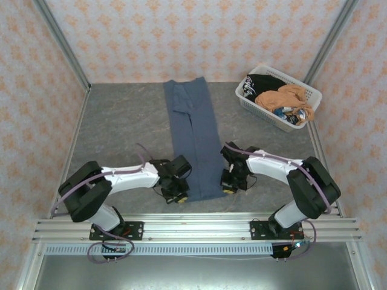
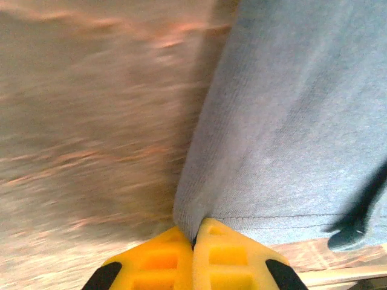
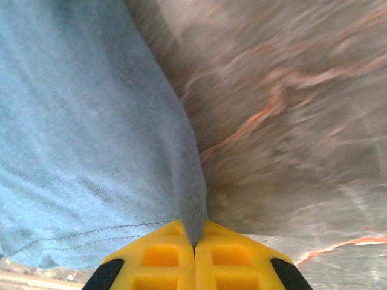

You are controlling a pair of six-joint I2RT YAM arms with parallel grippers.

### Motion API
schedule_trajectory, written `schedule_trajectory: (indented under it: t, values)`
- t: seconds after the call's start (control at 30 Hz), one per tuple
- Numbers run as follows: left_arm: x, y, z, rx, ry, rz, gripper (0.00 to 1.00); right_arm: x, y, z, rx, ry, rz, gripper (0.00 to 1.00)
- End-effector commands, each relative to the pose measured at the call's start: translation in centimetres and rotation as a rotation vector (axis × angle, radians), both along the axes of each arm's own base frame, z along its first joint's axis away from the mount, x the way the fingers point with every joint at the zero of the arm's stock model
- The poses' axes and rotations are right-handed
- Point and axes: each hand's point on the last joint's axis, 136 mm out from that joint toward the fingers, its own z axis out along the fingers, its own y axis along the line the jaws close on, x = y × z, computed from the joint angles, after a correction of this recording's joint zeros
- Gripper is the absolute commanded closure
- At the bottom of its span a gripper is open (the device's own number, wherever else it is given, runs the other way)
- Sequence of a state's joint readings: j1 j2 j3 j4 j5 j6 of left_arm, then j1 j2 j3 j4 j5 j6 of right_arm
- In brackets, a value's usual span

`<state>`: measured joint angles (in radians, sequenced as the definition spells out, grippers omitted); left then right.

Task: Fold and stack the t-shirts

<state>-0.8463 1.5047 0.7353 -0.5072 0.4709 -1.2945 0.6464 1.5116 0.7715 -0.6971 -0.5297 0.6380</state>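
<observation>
Blue shirt (image 1: pixel 193 139): long folded strip, table centre. My left gripper (image 2: pixel 193 241) and right gripper (image 3: pixel 195 241) each pinch 1 near hem corner. Black shirt (image 1: pixel 263 83) and orange shirt (image 1: pixel 284 96): bunched in basket (image 1: pixel 260 113), print unreadable.

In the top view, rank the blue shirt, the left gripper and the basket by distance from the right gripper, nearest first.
1. The blue shirt: clamped in the right gripper at its near right corner.
2. The left gripper: across the shirt's near hem, on the left.
3. The basket: far back on the right.
</observation>
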Motion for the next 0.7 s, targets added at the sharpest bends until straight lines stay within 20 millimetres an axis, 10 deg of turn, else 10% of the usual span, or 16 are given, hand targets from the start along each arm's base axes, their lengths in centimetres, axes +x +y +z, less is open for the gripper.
schedule_trajectory:
  t: [0.0, 0.27, 0.67]
  values:
    - [-3.3, 5.3, -0.9, 0.158, 0.045, -0.016, 1.0, -2.3, 1.2, 0.8, 0.009, 0.049, 0.042, 1.0]
    - [-3.4, 6.7, 0.5, 0.109, -0.052, 0.035, 1.0, -4.5, 2.7, 3.2, 0.035, 0.074, 0.087, 1.0]
    - [4.3, 6.0, 10.6, 0.064, -0.38, 0.138, 1.0, 1.9, 2.4, 11.2, 0.0, -0.18, -0.05, 1.0]
